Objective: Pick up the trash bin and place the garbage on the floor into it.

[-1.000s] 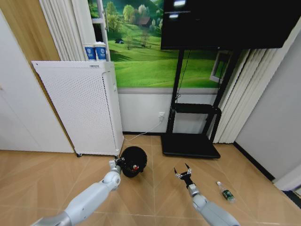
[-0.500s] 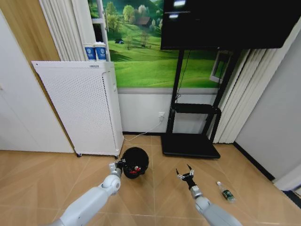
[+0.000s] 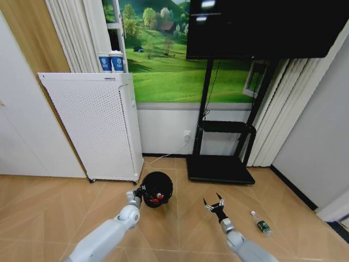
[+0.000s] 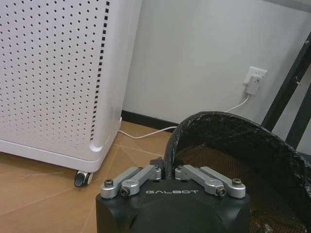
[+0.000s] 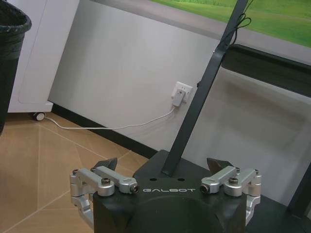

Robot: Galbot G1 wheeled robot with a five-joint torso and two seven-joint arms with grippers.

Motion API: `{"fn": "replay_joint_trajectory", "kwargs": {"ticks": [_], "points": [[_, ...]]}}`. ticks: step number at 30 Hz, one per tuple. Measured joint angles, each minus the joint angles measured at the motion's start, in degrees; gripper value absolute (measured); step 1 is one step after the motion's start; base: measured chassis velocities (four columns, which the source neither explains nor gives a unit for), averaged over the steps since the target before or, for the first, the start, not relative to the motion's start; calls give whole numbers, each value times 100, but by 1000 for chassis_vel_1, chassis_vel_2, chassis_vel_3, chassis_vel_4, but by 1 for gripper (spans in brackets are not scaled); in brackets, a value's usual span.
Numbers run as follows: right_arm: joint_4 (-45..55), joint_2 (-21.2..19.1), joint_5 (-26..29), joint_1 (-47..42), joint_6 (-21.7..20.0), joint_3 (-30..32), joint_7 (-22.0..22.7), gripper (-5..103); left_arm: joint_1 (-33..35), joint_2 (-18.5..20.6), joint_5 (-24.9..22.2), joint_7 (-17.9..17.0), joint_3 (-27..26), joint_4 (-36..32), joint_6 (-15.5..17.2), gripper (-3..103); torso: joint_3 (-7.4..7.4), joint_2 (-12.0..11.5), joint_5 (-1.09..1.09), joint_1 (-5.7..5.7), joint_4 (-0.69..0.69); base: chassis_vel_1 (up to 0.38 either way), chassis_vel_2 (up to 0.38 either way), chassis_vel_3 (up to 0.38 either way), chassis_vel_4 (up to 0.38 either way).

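- Left gripper (image 4: pixel 167 171) is pinching the rim of the trash bin (image 3: pixel 157 188), its fingers pressed together on the bag-covered lip at the side nearest the white perforated cabinet (image 3: pixel 92 128).
- Trash bin is sitting low just in front of that cabinet's right corner; whether it is resting on the floor (image 3: pixel 180 221) or hanging clear of it cannot be told. Red pieces are showing inside it in the head view.
- Judging by its look, the bin is thin, stiff plastic, round and slightly tapered, probably light; the crinkled black bag liner (image 4: pixel 272 145) folded over the rim looks slick, so a rim pinch could slide on the film, and a grip square across the lip should be holding best.
- Right gripper (image 3: pixel 215 204) is hovering with its fingers spread wide and nothing between them, to the right of the bin, well away from the cabinet.
- Clear plastic bottle (image 3: pixel 261 223) with a green label is lying on its side on the herringbone wood planks, to the right of the right gripper, far from the cabinet. It looks light, smooth and round, likely to roll; gripping across its middle seems safest.
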Motion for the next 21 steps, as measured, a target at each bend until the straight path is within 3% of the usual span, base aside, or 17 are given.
{"fn": "replay_joint_trajectory", "kwargs": {"ticks": [21], "points": [[-39,30,-60,57,7,-70,-81,100,81,-16,53,56,-56,57,-38,7,-9,-13,0,-3,-1,-2,1,3,-1]]}}
